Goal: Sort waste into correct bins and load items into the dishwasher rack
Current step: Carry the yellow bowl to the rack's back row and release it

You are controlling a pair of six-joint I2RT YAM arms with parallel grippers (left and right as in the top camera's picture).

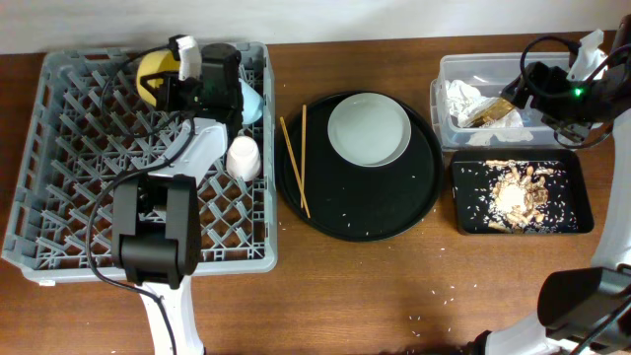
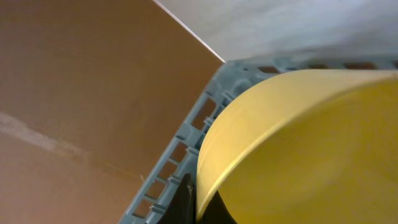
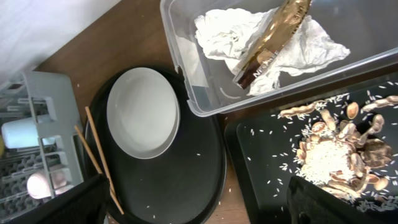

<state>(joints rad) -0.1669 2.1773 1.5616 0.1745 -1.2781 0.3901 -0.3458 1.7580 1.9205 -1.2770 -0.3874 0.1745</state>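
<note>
Yellow bowl point(image 2: 298, 149), smooth and rounded — against grey latticed plastic rack point(image 2: 188, 132)

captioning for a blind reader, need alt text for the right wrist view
A clear tub holding crumpled napkins and a gold wrapper sits beside a shallow black tray of rice-flecked food scraps. Left of them, a pale plate and chopsticks lie on a round black tray.

Brown wooden table point(image 1: 375, 296) fills view; plain white wall point(image 1: 325, 18) behind far edge; soft, even light
</note>
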